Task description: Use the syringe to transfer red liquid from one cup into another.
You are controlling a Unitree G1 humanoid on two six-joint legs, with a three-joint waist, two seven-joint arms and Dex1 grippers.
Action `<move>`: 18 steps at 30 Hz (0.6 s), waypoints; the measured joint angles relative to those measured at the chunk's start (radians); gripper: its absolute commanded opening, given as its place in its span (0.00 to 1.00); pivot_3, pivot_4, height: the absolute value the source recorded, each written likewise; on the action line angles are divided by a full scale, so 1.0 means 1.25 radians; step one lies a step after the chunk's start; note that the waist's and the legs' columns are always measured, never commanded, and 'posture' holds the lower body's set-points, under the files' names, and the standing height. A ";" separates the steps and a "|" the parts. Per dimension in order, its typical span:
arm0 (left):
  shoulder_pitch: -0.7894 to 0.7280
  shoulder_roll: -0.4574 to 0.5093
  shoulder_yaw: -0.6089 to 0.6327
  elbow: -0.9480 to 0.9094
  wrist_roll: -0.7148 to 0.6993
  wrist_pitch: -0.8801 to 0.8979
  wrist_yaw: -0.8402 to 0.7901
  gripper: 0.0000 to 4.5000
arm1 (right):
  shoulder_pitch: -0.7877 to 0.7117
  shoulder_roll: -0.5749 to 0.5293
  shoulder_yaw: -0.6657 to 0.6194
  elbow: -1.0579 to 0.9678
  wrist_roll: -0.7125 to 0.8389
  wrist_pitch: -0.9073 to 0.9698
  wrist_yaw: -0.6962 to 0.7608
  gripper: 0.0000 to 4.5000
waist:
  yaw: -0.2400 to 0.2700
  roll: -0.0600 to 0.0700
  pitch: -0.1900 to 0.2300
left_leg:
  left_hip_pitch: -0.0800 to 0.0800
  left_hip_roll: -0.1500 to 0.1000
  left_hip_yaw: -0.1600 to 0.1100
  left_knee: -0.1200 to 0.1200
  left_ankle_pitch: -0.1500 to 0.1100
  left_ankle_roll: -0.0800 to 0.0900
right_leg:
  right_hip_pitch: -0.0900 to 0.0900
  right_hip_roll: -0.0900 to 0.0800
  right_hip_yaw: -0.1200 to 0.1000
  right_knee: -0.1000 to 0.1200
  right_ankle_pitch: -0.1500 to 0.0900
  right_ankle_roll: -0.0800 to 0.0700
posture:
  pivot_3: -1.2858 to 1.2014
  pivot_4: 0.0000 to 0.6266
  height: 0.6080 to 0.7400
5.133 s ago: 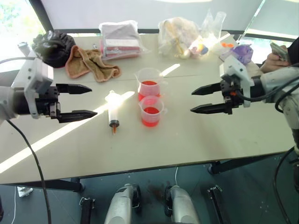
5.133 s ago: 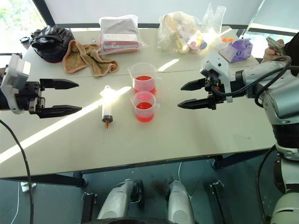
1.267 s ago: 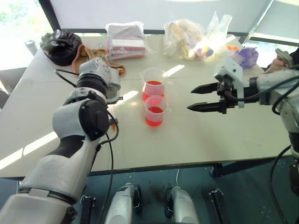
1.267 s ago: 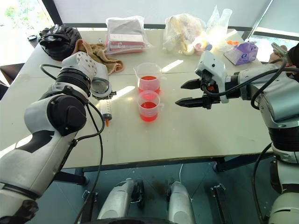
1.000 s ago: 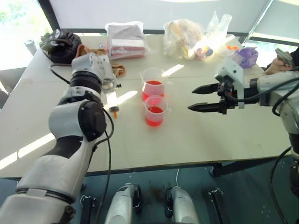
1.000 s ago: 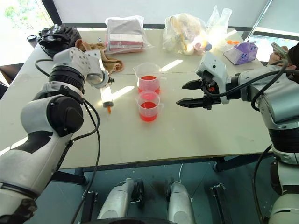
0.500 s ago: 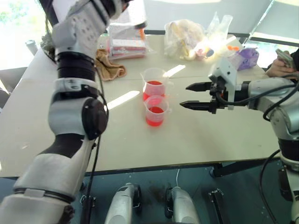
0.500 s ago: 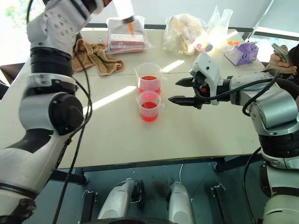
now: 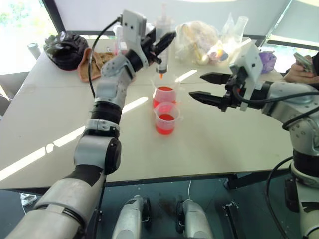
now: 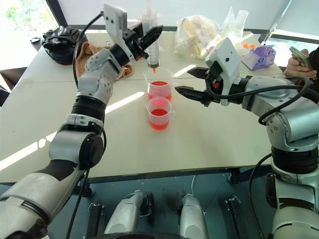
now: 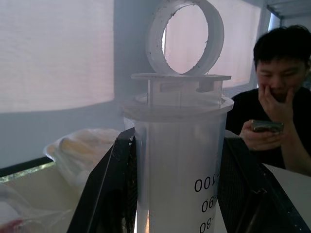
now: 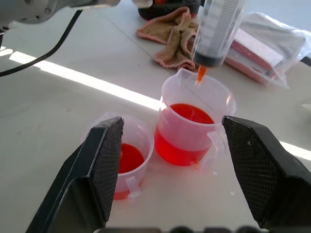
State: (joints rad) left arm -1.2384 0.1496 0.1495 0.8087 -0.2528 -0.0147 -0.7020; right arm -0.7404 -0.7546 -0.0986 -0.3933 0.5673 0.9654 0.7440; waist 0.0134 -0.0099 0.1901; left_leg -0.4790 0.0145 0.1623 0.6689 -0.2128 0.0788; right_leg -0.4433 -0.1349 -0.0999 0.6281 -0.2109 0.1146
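1. Syringe (image 10: 150, 35) hangs upright in the air, orange tip down, just above the mouth of the taller cup (image 10: 159, 84); its barrel looks empty, so it should be light.
2. Left gripper (image 9: 160, 42) is clamped on the barrel, high up near the flange. That hold looks sound: the barrel is stiff plastic but smooth and round, so I judge it could twist or slip if the plunger is pushed off-axis.
3. Right gripper (image 10: 191, 82) is spread wide and holds nothing, hovering beside the cups; the plunger ring (image 11: 185, 36) is the natural place for it to take hold.
4. Both cups, the taller and the smaller cup (image 10: 158, 114), stand touching on the surface (image 10: 209, 134), each holding red liquid (image 12: 190, 114). They seem thin and light, so easy to tip.
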 measured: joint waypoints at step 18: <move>0.106 -0.034 -0.022 0.123 0.054 -0.171 0.044 0.34 | -0.278 0.213 -0.097 0.181 0.051 0.144 -0.326 0.75 | -0.003 0.000 0.000 | 0.000 0.000 0.000 0.000 -0.001 0.001 | 0.000 0.000 0.000 0.000 0.000 0.000 | 0.52 0.24 1.00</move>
State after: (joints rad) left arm -1.1062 0.1075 0.1219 0.9620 -0.1855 -0.2287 -0.6475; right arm -1.0884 -0.4888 -0.2199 -0.1669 0.6314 1.1451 0.3361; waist 0.0091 -0.0095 0.1899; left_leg -0.4796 0.0145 0.1622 0.6689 -0.2136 0.0795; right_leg -0.4439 -0.1350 -0.0999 0.6283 -0.2109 0.1145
